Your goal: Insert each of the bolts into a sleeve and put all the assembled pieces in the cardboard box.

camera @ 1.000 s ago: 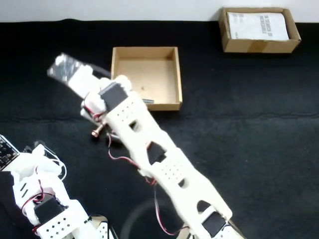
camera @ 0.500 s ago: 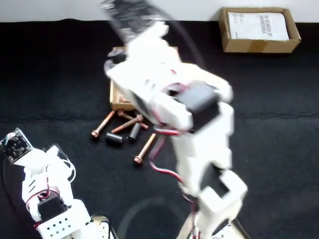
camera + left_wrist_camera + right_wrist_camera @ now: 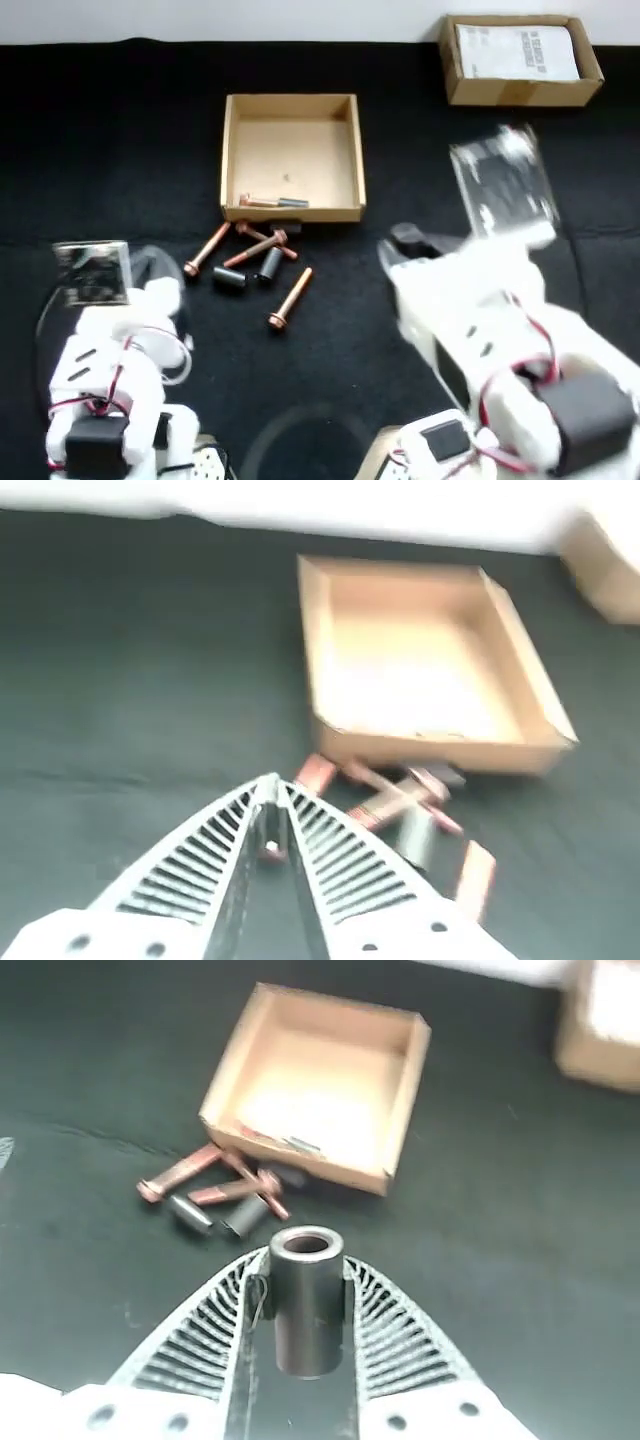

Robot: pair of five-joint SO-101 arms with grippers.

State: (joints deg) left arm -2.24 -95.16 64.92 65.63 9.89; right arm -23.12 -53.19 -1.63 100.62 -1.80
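The open cardboard box [image 3: 292, 150] holds one bolt with a dark sleeve on it [image 3: 272, 202] against its near wall. In front of the box lie several loose copper bolts [image 3: 290, 298] and three dark sleeves [image 3: 229, 279]. My right gripper [image 3: 307, 1260] is shut on another dark sleeve [image 3: 308, 1310], held upright with its bore showing. It hangs right of the pile, at the near right of the table [image 3: 405, 248]. My left gripper [image 3: 270, 783] is shut on nothing, low on the near left, pointing at the bolts [image 3: 400, 802] and the box [image 3: 430, 740].
A second cardboard box [image 3: 520, 60] with a white sheet in it stands at the far right. The table is covered in black cloth [image 3: 500, 220]. The left arm's body [image 3: 110, 370] fills the near left corner.
The right arm has swung from the far left, over the pile and the box, back to the near right with a sleeve in its gripper. The left arm has shifted slightly right.
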